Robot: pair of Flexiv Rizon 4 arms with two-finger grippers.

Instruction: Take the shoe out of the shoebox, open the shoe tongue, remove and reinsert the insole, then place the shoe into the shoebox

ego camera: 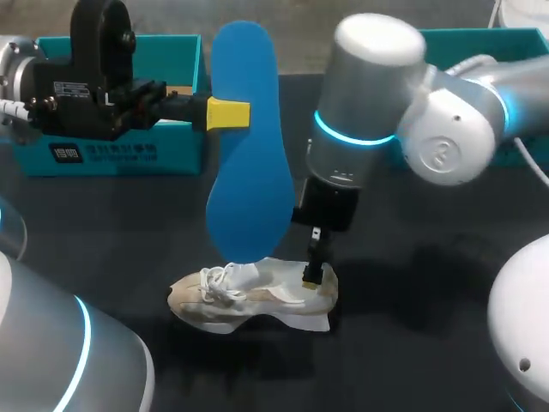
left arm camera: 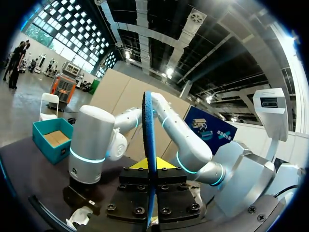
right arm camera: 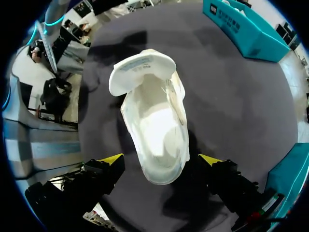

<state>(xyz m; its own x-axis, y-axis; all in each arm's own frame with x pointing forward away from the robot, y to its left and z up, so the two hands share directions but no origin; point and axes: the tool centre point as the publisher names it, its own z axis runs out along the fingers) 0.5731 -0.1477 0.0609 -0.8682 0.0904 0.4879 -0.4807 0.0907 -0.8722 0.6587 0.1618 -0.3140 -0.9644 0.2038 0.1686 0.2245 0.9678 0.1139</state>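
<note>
Insole (ego camera: 247,146) hangs upright, broad toe end down, clamped in your left gripper (ego camera: 227,113) well above the white sneaker's (ego camera: 249,296) mouth. That sneaker lies on the table, toe toward your left side. Your right gripper (ego camera: 314,273) straddles its heel, fingers apart, not gripping.

The table (ego camera: 429,283) has a dark, matte top. One white shoe (ego camera: 249,296) stands on its sole near the middle of the table, toe toward the left edge and heel toward the right edge. An open teal shoebox (ego camera: 111,154) rests at the far left corner. A second teal box (ego camera: 480,43) rests at the far right corner, well apart from the shoe.
</note>
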